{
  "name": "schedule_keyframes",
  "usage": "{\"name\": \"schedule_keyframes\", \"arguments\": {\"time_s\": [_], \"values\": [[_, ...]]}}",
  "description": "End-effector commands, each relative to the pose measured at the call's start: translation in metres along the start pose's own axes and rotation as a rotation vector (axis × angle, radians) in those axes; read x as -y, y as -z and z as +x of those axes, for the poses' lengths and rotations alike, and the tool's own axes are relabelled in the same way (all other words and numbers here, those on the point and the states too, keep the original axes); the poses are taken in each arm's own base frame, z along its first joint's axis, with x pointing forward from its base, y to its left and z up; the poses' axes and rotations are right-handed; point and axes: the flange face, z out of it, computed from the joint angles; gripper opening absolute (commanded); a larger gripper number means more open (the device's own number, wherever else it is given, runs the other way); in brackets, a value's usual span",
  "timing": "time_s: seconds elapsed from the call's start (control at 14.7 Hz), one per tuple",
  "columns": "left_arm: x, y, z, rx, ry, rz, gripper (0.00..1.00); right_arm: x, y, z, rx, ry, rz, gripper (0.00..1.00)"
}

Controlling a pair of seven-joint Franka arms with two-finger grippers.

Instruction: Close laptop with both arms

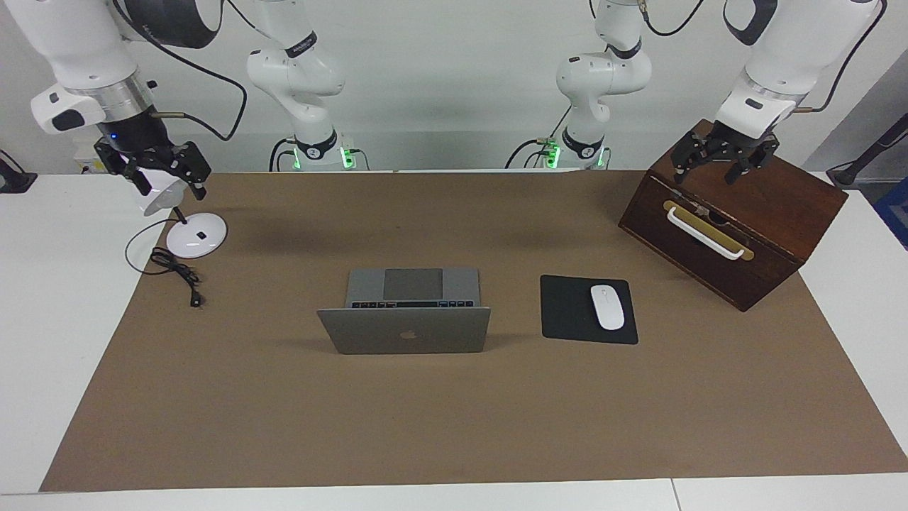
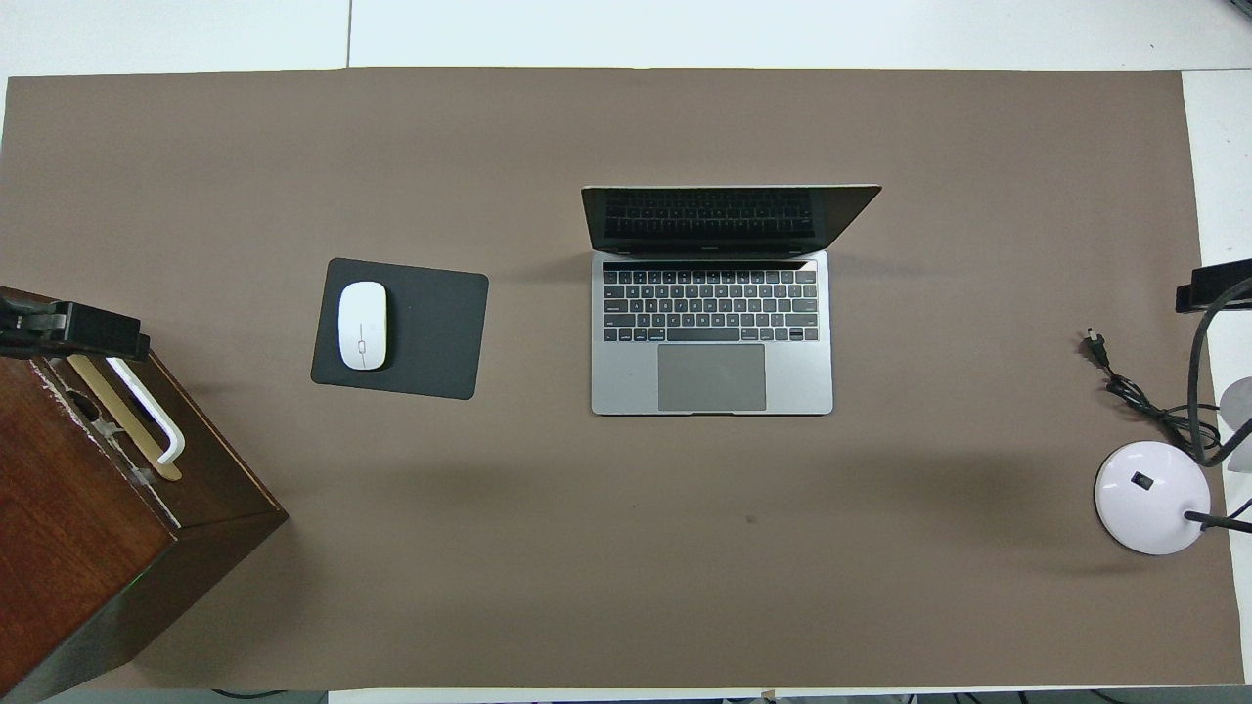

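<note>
1. The white bench [image 1: 42,341] carries a wide brown paper mat [image 1: 454,411] that covers most of its top.
2. The two white jointed arms rise from the bench's robot-side edge and bend outward. The left arm [image 1: 787,50] ends over the corner at its own end and the right arm [image 1: 78,57] over the corner at its end.
3. The dark brown wooden box with a white handle [image 1: 731,220] sits at an angle in the left arm's robot-side corner. The left gripper [image 1: 723,167] hangs just over its top, fingers spread wide and holding nothing.
4. The thin silver-grey metal laptop [image 2: 712,332] stands open at mid-bench, well apart from both grippers, lid upright.
5. The black rectangular mouse pad [image 2: 430,332] lies beside the laptop toward the left arm's end, with a white oval mouse [image 2: 362,326] on it.
6. The white round-based desk lamp [image 1: 196,235] sits near the right arm's robot-side corner. The right gripper [image 1: 167,181] hovers above it, fingers wide and holding nothing.
</note>
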Motion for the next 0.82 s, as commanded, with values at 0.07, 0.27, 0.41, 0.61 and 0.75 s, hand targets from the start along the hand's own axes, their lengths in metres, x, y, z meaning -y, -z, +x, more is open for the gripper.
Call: {"name": "schedule_keyframes", "arguments": {"time_s": [0.07,0.27,0.41,0.61,0.75], "values": [[-0.0004,0.0041,-0.0059,0.009,0.01,-0.002,1.0,-0.0028,0.0009,-0.0051,-0.016,-0.01,0.018,1.0],[-0.0029,0.0049,-0.0068,0.007,0.006,-0.001,1.0,-0.0061,0.0011,-0.0042,-0.02,-0.008,0.017,1.0],[0.0011,0.0057,-0.006,-0.002,0.012,-0.001,1.0,-0.0063,0.0014,-0.0039,-0.023,-0.008,0.016,1.0],[-0.0005,0.0049,-0.0061,0.001,0.009,-0.001,1.0,-0.0062,0.0021,-0.0038,-0.025,-0.008,0.017,1.0],[0.0037,0.005,-0.007,0.006,0.013,0.002,1.0,-0.0063,0.0015,-0.0037,-0.025,-0.01,0.016,1.0]]}}
